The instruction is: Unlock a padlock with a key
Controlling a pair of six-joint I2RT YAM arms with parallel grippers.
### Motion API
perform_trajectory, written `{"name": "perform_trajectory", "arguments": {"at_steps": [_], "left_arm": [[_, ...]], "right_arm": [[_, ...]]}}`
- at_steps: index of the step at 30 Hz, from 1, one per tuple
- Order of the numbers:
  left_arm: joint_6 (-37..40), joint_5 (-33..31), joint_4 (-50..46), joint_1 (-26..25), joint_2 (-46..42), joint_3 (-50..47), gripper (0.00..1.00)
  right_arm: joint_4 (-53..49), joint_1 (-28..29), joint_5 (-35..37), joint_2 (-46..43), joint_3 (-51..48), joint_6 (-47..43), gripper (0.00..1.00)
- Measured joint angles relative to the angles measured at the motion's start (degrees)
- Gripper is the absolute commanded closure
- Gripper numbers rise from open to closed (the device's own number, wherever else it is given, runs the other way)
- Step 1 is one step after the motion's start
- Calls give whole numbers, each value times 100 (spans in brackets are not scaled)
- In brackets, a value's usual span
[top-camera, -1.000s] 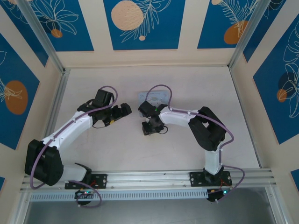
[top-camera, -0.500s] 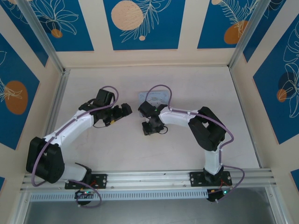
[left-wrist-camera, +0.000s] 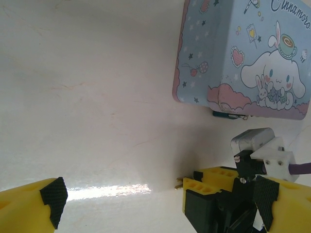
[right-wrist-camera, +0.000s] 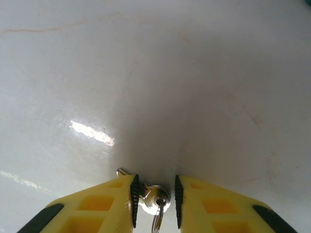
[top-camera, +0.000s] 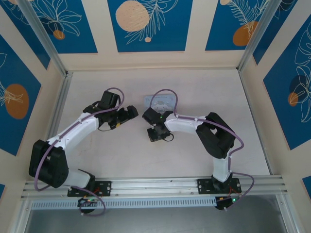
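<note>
From above, we see the left gripper (top-camera: 127,115) and the right gripper (top-camera: 156,134) close together mid-table, just in front of the pale tin (top-camera: 163,100). Bare table (top-camera: 218,92) lies all round, and the side rails are well apart from both arms. In the left wrist view our left jaws stand wide with nothing between them. A small dark teal thing, likely the padlock (left-wrist-camera: 227,114), sits untouched against the tin's near edge. In the right wrist view the key (right-wrist-camera: 154,198) lies on the table between the right jaws, which stand narrow about its head. Whether they pinch it we cannot tell. We judge the task barely begun: the key must be lifted, the lock held, the key inserted and turned.
</note>
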Motion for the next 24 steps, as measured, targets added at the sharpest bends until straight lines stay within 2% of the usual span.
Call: {"name": "perform_trajectory", "arguments": {"at_steps": [4,13,24], "left_arm": [[-2,2,2,0,0,0,0],[0,13,35,0,107,66,0],[-2,55,48,0,140,74,0]], "right_arm": [[42,50,46,-24,-35,59,65],[79,181,111,-157,-225,170,64],[-66,205,48,-297,-328,330,57]]}}
